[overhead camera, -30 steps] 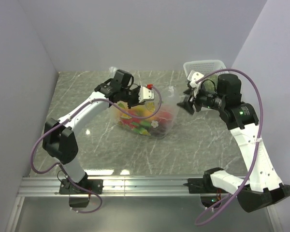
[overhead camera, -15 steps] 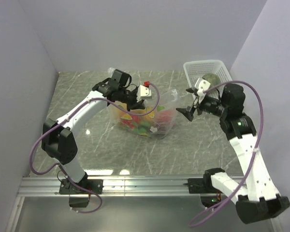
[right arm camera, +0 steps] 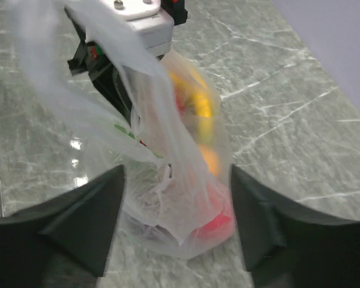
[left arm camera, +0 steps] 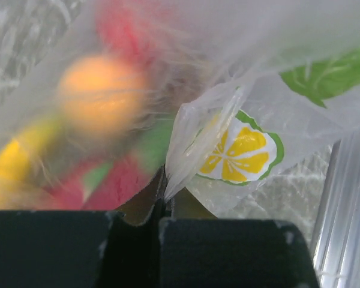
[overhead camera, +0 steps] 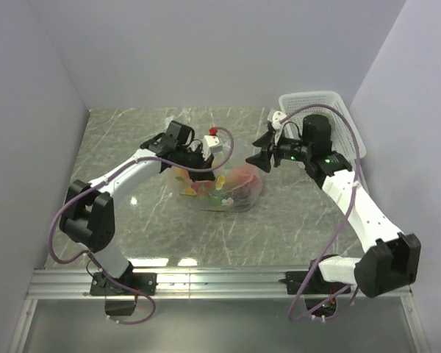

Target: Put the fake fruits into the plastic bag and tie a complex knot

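Observation:
The plastic bag lies mid-table with the fake fruits inside: red, yellow, orange and green pieces show through it. My left gripper is shut on a fold of the bag's upper edge, holding it up at the bag's left side. My right gripper is open and empty, just right of the bag's top; in the right wrist view its fingers straddle the bag without touching it. The red fruit sits at the bag's bottom.
A white lattice basket stands at the back right, behind my right arm. Grey walls close the table on the left, back and right. A metal rail runs along the near edge.
My right gripper has swung left from near the basket to the bag's right side. My left gripper has shifted slightly, still holding the bag, which now sits lower and more gathered.

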Robot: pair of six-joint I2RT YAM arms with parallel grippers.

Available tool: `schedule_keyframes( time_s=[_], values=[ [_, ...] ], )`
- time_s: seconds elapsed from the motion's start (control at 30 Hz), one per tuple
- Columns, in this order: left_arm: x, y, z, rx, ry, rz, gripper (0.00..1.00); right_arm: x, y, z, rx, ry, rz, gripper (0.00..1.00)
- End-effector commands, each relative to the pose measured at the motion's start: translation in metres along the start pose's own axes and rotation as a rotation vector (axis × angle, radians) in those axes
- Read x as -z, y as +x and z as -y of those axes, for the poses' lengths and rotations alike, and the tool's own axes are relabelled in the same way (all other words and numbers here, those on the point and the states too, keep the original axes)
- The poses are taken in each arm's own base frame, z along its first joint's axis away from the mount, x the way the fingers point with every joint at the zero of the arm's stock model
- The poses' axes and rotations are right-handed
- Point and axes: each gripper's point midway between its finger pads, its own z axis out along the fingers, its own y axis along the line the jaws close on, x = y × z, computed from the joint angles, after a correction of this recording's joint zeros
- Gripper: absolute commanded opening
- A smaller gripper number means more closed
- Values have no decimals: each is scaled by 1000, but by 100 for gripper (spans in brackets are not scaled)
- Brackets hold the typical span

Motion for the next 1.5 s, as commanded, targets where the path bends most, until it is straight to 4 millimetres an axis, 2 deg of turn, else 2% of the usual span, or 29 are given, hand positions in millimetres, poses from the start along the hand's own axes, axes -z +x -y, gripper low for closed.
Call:
schedule_keyframes(
  time_s=[0.0, 0.07, 0.1, 0.17, 0.23, 0.27, 0.37, 0.43, 0.47, 0.57, 0.67, 0.73, 0.77, 0.8, 0.87, 0.9, 0.97, 1.03, 1.13, 1.2, 1.23, 1.3, 1.33, 1.4, 1.43, 1.47],
  values=[
    [6, -13, -24, 156, -71, 99, 0, -13, -11, 11, -32, 5, 48, 62],
    [6, -9, -32, 262, -81, 110, 0, -21, -2, 19, -65, 0, 25, 53],
    [2, -6, -33, 320, -80, 113, 0, -26, -2, 25, -78, 6, 17, 46],
    [-1, 0, -36, 373, -100, 118, 0, -29, -1, 32, -115, 14, 15, 45],
    [-7, 9, -37, 465, -122, 127, 0, -31, -3, 39, -139, 20, 15, 48],
    [-11, 18, -36, 504, -122, 116, 1, -31, -4, 41, -140, 19, 17, 59],
    [-19, 26, -35, 578, -110, 104, 0, -25, 4, 35, -142, 6, -8, 87],
    [-26, 33, -35, 621, -96, 99, 1, -16, 1, 27, -98, -6, 1, 92],
    [-28, 35, -32, 633, -73, 96, 0, -14, 7, 22, -91, -13, -7, 96],
    [-30, 28, -25, 629, -18, 117, 0, -11, 1, 8, -17, -50, 14, 99],
    [-29, 23, -21, 613, 21, 135, 1, -23, -7, 1, 40, -91, 26, 100],
    [-27, 17, -13, 585, 65, 148, 0, -37, -6, 7, 32, -115, 32, 100],
    [-26, 16, -11, 578, 68, 152, 1, -40, -17, 12, 47, -115, 47, 100],
    [-25, 16, -10, 572, 72, 155, 1, -51, -8, 20, 20, -127, 32, 100],
    [-22, 14, -7, 553, 78, 160, 1, -59, -17, 30, 14, -123, 47, 100],
    [-21, 13, -7, 544, 78, 165, 1, -67, -10, 35, -9, -133, 38, 100],
    [-20, 14, -4, 537, 83, 168, 0, -75, -12, 37, -20, -145, 48, 100],
    [-21, 15, -5, 538, 82, 165, 1, -83, -6, 33, -42, -186, 39, 100],
    [-22, 14, -6, 539, 87, 166, 1, -93, 0, 15, -73, -255, 15, 100],
    [-21, 14, -4, 537, 94, 172, 1, -96, 13, 3, -105, -283, -9, 98],
    [-21, 14, -3, 536, 94, 173, 0, -97, 17, 0, -116, -286, -16, 96],
    [-20, 15, -2, 541, 92, 176, 0, -100, 27, -4, -151, -290, -23, 82],
    [-21, 16, -2, 546, 93, 175, 0, -101, 28, -5, -196, -292, -29, 66],
    [-20, 17, -1, 566, 84, 177, 1, -102, 26, -2, -230, -286, -29, 50],
    [-19, 17, -1, 574, 75, 180, 1, -101, 21, 1, -273, -277, -25, 27],
    [-15, 14, -1, 593, 52, 197, 0, -100, 18, 7, -297, -258, -19, 10]
  ],
)
